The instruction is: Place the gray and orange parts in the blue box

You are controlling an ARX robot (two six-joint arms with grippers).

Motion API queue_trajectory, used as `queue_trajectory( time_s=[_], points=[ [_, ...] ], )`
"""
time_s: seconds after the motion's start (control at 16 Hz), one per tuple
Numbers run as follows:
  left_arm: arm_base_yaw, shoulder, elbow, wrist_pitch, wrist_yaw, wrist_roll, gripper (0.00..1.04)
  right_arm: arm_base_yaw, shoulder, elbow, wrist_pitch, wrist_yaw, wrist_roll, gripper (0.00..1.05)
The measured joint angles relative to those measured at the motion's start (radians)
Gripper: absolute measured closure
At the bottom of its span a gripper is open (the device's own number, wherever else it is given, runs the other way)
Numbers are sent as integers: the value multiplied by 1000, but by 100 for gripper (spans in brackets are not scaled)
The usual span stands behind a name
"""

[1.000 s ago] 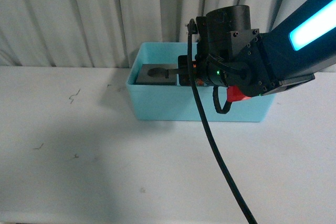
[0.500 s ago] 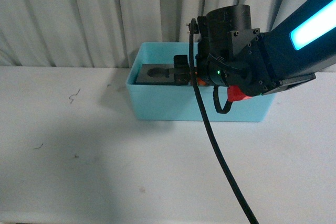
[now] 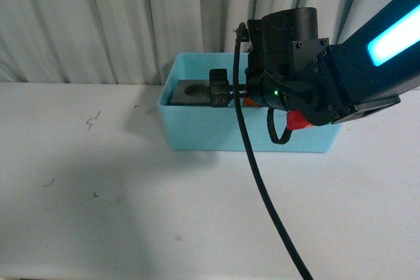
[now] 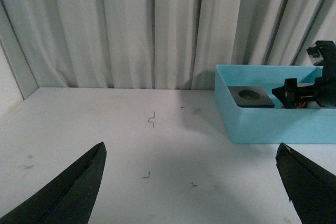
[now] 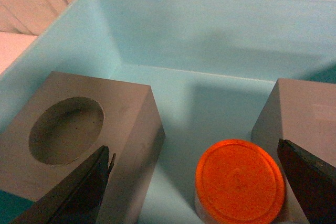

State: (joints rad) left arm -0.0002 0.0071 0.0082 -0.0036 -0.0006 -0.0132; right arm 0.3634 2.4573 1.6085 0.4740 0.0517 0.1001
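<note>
Right wrist view: right pincer (image 5: 194,182) stood spread wide, holding nothing, inside the blue box (image 5: 157,30). Orange cylinder (image 5: 240,181) lay between its fingers; gray cube with round hole (image 5: 84,140) beside one finger, second gray cube (image 5: 304,114) beside the other. Left pincer (image 4: 194,182) gaped wide above the tabletop (image 4: 105,145), empty, box well apart.

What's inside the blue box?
The blue box holds a gray cube with a round hole, an orange cylinder and another gray cube. That cube's top is cut off.
</note>
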Motion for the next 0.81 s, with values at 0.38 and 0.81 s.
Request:
queue_trajectory(
  time_s=[0.38,0.81],
  points=[
    [0,0,0,0,0,0,7,-109,-437,-470,246,-83,-102,6],
    [0,0,0,0,0,0,7,-252,-1196,-1472,109,-291,217,8]
  ],
)
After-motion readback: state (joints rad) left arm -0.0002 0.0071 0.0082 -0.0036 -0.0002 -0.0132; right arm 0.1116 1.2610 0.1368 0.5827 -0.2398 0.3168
